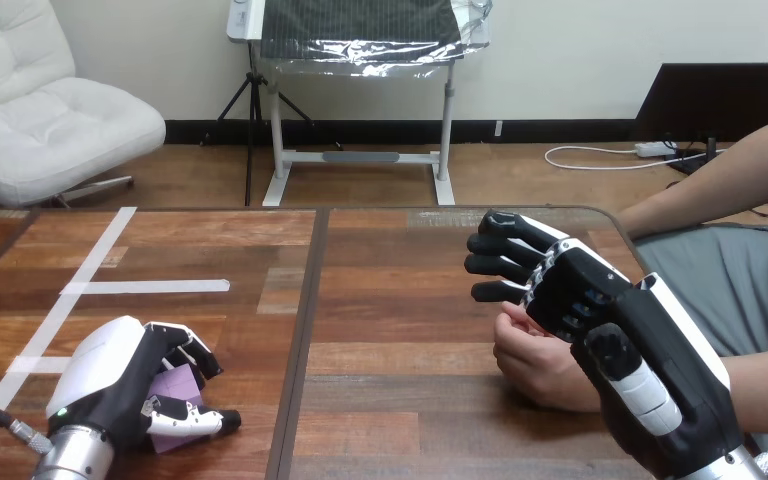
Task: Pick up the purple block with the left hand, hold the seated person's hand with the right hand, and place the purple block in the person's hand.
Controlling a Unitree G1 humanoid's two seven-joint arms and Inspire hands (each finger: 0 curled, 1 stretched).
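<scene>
While the left hand (115, 385) sits low over the table (390, 300), its fingers (188, 350) curl down across the block (175, 385) and the thumb (198, 424) closes in from the near side. The block is pinched between fingers and thumb, with its purple face visible in the gap between them. Cannot tell whether the block is resting on the table or lifted clear. Right hand (600, 300): fingers (505, 250) stretched nearly straight and pressed side by side, tips pointing toward the left hand. The person's hand (535, 362) is loosely closed, lying under the base of those fingers but well below them, on the table. The two are not in contact. The block is well apart from the right fingertips and from the person's hand, with bare table between.
</scene>
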